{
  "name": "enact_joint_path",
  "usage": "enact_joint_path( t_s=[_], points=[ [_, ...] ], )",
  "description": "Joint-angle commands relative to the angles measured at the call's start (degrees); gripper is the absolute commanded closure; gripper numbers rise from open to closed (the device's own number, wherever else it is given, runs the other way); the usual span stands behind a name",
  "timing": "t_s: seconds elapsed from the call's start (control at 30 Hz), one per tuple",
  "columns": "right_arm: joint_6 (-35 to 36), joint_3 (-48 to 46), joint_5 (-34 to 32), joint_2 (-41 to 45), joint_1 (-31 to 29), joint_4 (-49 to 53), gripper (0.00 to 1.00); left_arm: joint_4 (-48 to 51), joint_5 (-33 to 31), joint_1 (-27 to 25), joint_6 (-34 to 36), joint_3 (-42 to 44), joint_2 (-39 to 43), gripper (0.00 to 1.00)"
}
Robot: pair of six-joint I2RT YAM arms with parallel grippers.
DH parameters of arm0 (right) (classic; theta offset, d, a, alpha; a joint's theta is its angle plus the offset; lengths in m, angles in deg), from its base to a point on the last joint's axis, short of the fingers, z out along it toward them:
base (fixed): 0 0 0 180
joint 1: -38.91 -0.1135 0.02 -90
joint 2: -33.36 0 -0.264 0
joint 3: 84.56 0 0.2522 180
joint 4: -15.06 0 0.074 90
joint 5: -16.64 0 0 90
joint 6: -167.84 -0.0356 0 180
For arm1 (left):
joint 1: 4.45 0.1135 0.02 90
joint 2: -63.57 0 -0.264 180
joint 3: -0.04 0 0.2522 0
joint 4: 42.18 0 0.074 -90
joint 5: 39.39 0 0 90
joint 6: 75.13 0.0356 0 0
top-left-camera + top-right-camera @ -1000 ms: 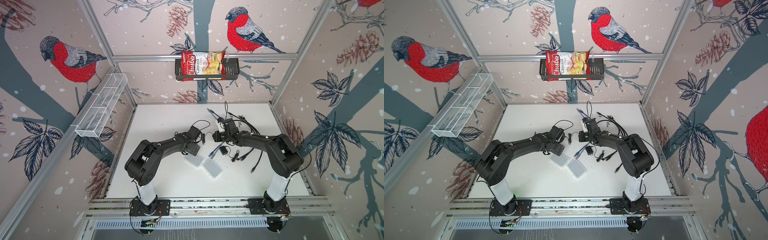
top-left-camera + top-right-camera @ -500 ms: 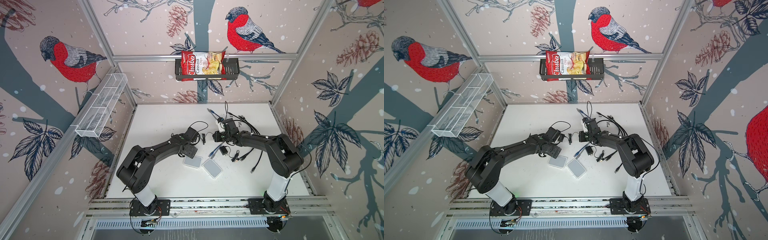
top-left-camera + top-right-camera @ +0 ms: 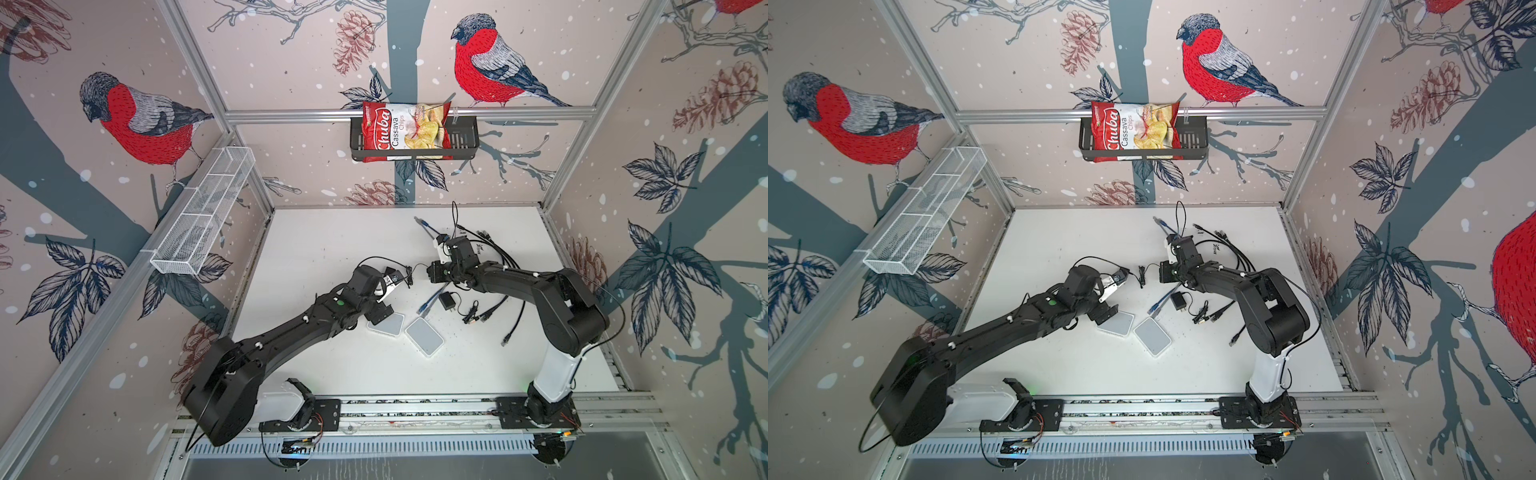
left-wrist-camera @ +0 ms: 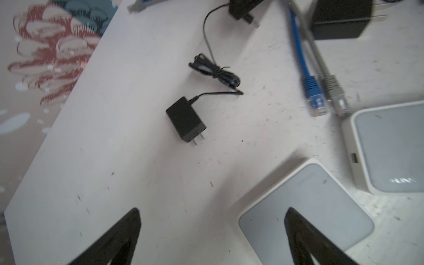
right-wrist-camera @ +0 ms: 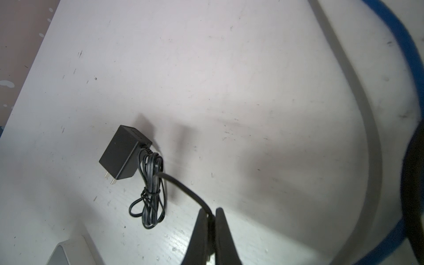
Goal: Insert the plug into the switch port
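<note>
While the right gripper [image 5: 212,212] clamps tight on the plug [image 4: 253,22], the metal tip pokes out past the fingers, apart from both switches; its thin black cable [image 5: 183,187] runs to the adapter [image 4: 185,119] lying flat on the table [image 3: 324,241]; the left gripper [image 4: 213,210] stands wide, holding nothing, one finger over the nearer switch [image 4: 307,206]; the second switch [image 4: 390,146] lies just beside; on the back wall, a black basket [image 3: 467,135] holds a bag of chips [image 3: 405,131].

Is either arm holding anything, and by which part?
The right jaws pinch the thin black cord past its tied bundle, away from the charger block. The left jaws stand open, holding nothing.
</note>
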Motion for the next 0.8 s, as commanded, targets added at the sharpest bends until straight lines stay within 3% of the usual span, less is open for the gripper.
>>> enact_joint_path(
  t_s=[0.0, 0.3, 0.5, 0.77],
  points=[
    [0.53, 0.43, 0.32, 0.33, -0.02, -0.46, 0.95, -0.79, 8.77, -0.08, 10.53, 1.81, 2.52, 0.04],
    [-1.44, -0.10, 2.37, -0.56, -0.05, -2.01, 0.94, 14.34, 20.30, -1.86, 17.72, -2.16, -1.68, 0.05],
    [-2.01, 0.00, 3.38, -1.36, -0.03, -2.47, 0.94, 23.81, 17.17, -2.37, 22.09, -7.25, -8.23, 0.07],
    [-1.62, -0.09, 3.56, -1.20, 0.14, -2.56, 0.94, 23.00, 12.90, -2.37, 23.50, -8.53, -11.74, 0.07]
  ],
)
